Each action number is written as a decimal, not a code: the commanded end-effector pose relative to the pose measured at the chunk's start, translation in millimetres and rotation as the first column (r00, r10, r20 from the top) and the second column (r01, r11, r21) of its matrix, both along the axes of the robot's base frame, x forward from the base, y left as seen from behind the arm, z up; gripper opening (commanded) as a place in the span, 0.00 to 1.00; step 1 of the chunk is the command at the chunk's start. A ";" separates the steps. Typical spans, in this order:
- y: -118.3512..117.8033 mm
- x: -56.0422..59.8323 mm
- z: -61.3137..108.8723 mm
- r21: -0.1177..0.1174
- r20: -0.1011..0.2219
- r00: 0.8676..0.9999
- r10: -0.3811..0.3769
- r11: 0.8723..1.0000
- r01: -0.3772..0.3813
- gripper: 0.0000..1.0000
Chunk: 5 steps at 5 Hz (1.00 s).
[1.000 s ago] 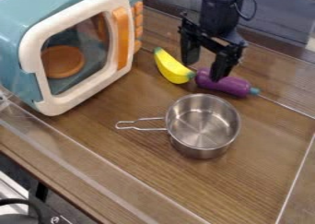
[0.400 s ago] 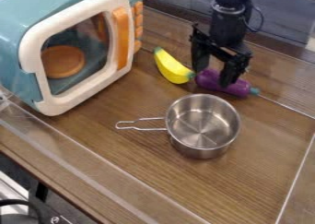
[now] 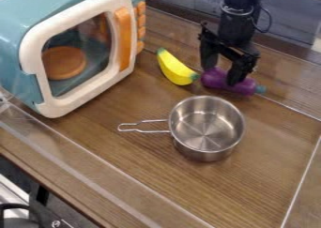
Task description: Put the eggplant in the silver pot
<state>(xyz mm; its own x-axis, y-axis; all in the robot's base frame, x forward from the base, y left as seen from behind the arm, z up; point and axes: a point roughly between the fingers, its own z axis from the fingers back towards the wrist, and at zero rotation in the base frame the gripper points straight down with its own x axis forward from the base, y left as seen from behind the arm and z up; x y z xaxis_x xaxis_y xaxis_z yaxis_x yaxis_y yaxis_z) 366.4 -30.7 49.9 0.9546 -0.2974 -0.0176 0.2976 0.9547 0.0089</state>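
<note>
The purple eggplant point(image 3: 234, 83) lies on the wooden table at the back right, partly hidden by my gripper. My gripper point(image 3: 230, 70) points straight down right over it, open, with a black finger on each side of the eggplant's left part. Whether the fingers touch the eggplant I cannot tell. The silver pot point(image 3: 207, 127) stands empty in front of it, nearer the camera, its wire handle point(image 3: 143, 128) pointing left.
A yellow banana point(image 3: 175, 67) lies just left of the eggplant. A teal-and-white toy microwave point(image 3: 70, 46) with its door closed fills the left side. A transparent rim point(image 3: 150, 180) runs along the table's front.
My gripper has moved right and down, from hanging between banana and eggplant to straddling the eggplant. It stayed open. The eggplant shifted slightly toward the back right; nothing else moved.
</note>
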 end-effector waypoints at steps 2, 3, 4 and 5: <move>-7.6 4.7 -4.1 -0.003 0.034 0.999 -0.031 0.999 0.032 1.00; -11.2 6.6 -9.8 -0.004 0.039 0.998 -0.041 0.999 0.041 1.00; -12.8 7.4 -9.1 0.000 0.042 0.998 -0.047 0.999 0.047 0.00; -14.0 8.2 -4.4 0.004 0.045 0.997 -0.056 0.998 0.056 0.00</move>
